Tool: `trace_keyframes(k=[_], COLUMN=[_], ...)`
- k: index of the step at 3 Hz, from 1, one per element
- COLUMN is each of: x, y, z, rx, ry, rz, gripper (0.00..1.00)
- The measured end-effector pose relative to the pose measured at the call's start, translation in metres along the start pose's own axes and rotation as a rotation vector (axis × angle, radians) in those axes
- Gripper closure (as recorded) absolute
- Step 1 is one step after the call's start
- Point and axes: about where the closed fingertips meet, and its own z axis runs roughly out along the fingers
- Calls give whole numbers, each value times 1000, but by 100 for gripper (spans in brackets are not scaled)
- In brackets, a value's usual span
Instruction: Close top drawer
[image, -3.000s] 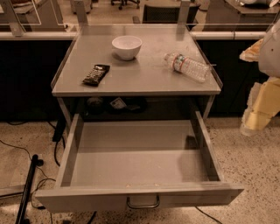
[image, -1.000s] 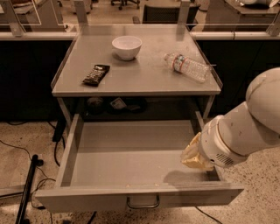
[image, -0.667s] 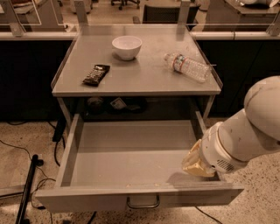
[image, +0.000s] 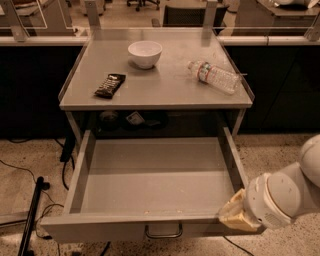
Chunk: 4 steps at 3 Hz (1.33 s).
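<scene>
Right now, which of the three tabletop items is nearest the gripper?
The plastic bottle, on the right; the gripper is at the top drawer's front right corner. Bowl and dark packet sit further left.

We read no text; the label on the clear plastic bottle (image: 216, 76) is illegible. The cream claw (image: 235, 214) sits at five o'clock, at the front corner of the grey metal top drawer (image: 100, 231).

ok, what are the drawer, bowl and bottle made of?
Drawer: likely painted sheet metal, matte grey, thin folded walls. Bowl: smooth white, ceramic or plastic. Bottle: clear plastic, see-through. Gripper sits at the drawer's front right corner.
</scene>
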Motion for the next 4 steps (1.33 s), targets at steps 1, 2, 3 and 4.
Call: trace_keyframes(k=[1,2,3,4], x=[20,35,35,35], y=[11,26,27,27], z=[24,51,53,53], rx=[-79,-161,-165,-165], ry=[-49,-54,-55,-55], rz=[-6,-48,-51,-51], gripper=[100,100,82,58])
